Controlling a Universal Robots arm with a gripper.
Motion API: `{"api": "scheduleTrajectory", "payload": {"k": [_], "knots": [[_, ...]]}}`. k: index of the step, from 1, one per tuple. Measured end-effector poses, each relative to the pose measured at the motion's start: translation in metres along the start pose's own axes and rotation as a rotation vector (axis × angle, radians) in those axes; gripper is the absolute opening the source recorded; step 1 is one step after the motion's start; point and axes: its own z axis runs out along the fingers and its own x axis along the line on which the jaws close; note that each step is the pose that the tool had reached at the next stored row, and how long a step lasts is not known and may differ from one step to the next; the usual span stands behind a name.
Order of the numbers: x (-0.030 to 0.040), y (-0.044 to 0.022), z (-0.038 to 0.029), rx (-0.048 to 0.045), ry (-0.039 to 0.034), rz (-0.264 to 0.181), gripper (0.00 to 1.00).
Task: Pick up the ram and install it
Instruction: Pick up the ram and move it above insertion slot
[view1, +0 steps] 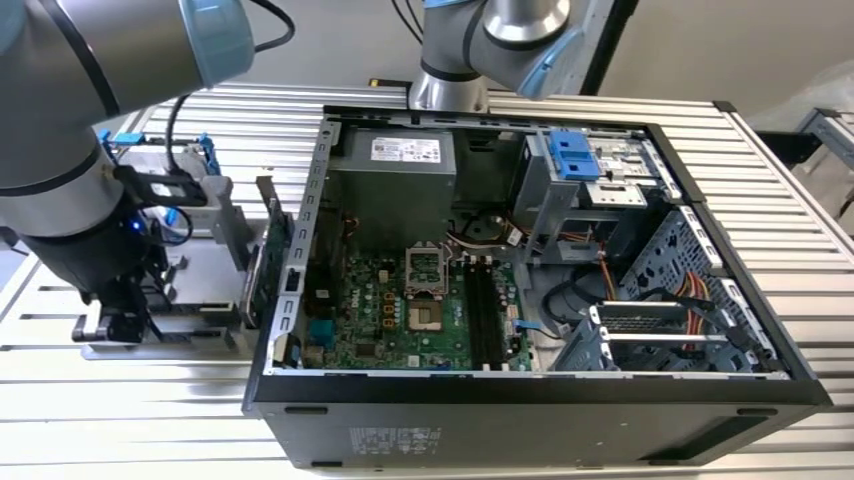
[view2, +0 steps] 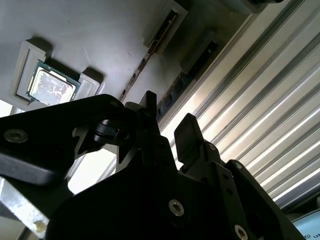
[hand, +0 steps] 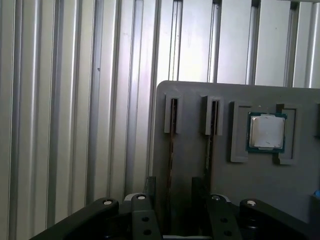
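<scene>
Black metal gripper (hand: 174, 189) sits closest in both wrist views. Its jaws stand apart and hold nothing as it hangs low over a flat grey plastic parts tray (hand: 200, 92) on the ribbed aluminium table (hand: 60, 100). The ram (hand: 172, 145), a long, thin circuit-board stick seen edge-on, stands upright in a slot of that tray. In the first wrist view it runs into the gap between the two fingers; whether either finger touches it I cannot tell. A second stick (hand: 212, 140) of the same kind stands in the neighbouring slot, just beside. A square silver-topped processor chip (hand: 266, 131) lies in a pocket further along.

In the exterior view the tray sits to the exterior view's left of the open black computer case (view1: 534, 420), where a green motherboard (view1: 387, 310) carries long black memory slots (view1: 483, 320).

By my judgement the ram is light and stiff but thin and brittle, with delicate chips and contacts. The safest hold looks to be on its two flat faces, near the middle of the upper edge and square on, since the smooth faces could slip or tilt.
</scene>
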Motion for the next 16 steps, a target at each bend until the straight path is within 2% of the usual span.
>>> {"api": "scheduleTrajectory", "payload": {"k": [16], "knots": [[-0.0002,-0.0003,0.0100,-0.0002,0.0045,0.004,1.00]]}}
